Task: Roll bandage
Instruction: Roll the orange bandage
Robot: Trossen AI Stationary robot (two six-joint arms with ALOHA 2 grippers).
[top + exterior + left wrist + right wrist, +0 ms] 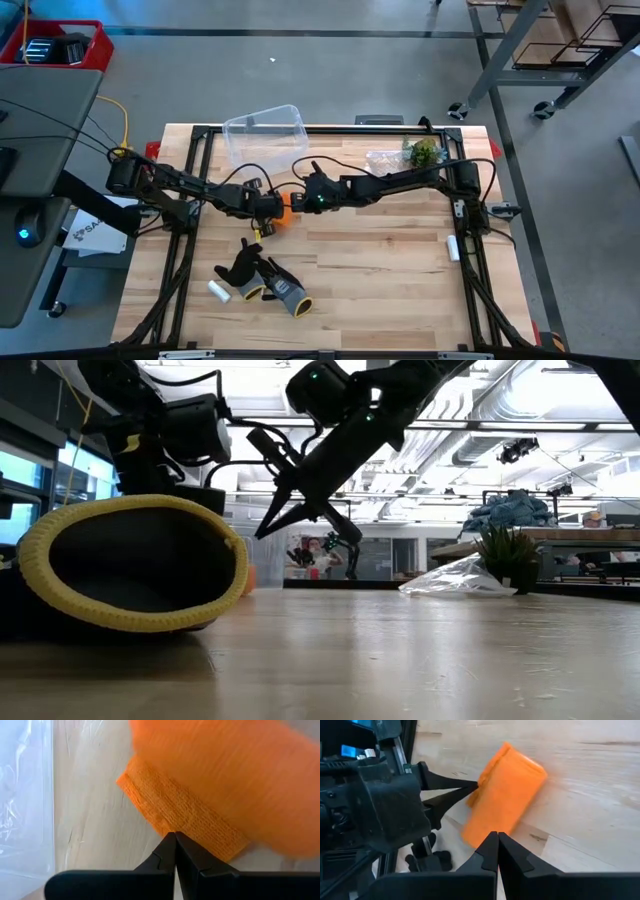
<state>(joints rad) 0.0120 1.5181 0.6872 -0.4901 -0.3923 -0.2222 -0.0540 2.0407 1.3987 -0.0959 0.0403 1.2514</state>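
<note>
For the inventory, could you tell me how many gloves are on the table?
2: both gloves lie together at the table's front-left, overlapping, beside a small white cylinder. More could be hidden beneath them.

Honestly can't read much: just a few dark letters, "SA…", on the white paper sheet at nine o'clock.
</note>
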